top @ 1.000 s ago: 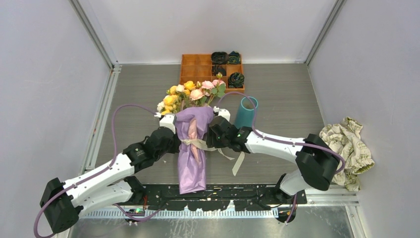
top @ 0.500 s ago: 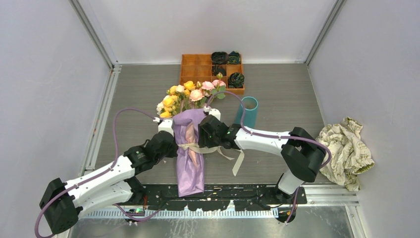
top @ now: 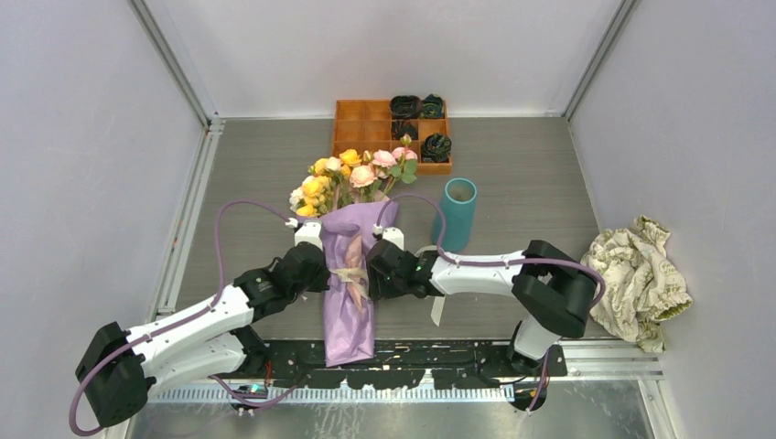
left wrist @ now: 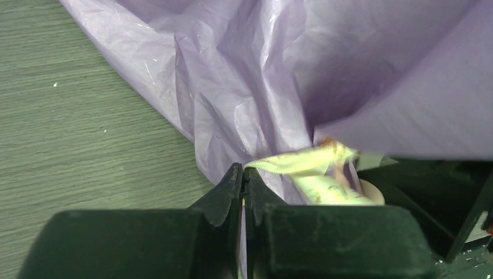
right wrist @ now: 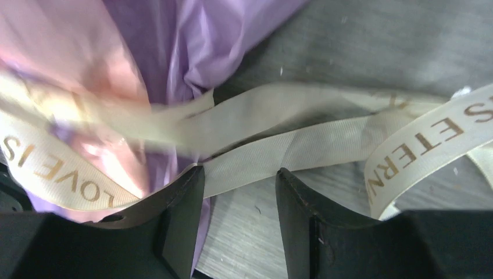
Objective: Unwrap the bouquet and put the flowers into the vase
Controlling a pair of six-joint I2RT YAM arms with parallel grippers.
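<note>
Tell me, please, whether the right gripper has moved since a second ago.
Yes. The right gripper has drawn back toward the arms' bases and slightly left, away from the vase, alongside the bouquet.

pinched the cream ribbon (left wrist: 302, 161) at the closed left gripper (left wrist: 243, 174) tips, beside crumpled purple wrapping paper (left wrist: 232, 70), over grey table (left wrist: 70, 128).

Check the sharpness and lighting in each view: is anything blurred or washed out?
Top view: even light, sharp, no glare on the bouquet. Left wrist view: the near fold of purple paper is out of focus. Right wrist view: the ribbon smears at left; its lettering at right is readable.
</note>
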